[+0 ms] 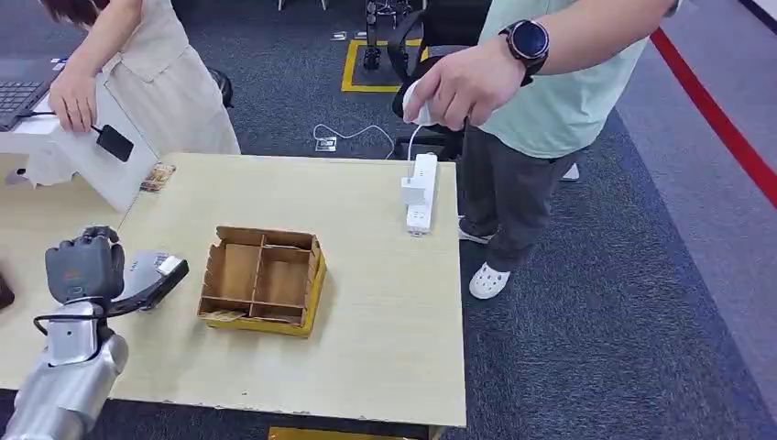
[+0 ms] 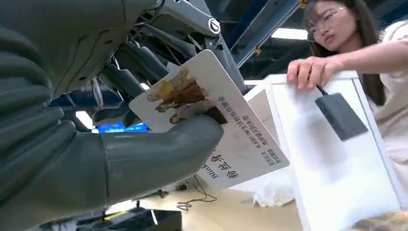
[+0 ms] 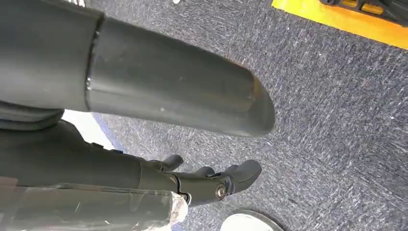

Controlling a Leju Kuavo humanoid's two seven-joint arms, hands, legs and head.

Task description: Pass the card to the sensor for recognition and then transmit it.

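My left hand [image 1: 85, 268] is raised over the table's left part and pinches a white card [image 1: 149, 272] between thumb and fingers. In the left wrist view the card [image 2: 235, 139] shows a brown picture and printed text, with the thumb [image 2: 159, 154] across its face. The sensor [image 1: 114, 142], a small black block on a cable, hangs against a slanted white stand [image 1: 101, 174] beyond the card, apart from it. A person's hand [image 1: 73, 96] rests on the stand's top above the sensor [image 2: 341, 114]. My right hand [image 3: 159, 91] hangs over grey carpet, fingers [image 3: 216, 183] apart, holding nothing.
A cardboard box [image 1: 261, 280] with compartments stands mid-table, right of my left hand. A white power strip [image 1: 420, 192] lies near the far right edge. A second person [image 1: 541, 101] stands by that corner, holding a white object. A laptop [image 1: 23, 92] sits far left.
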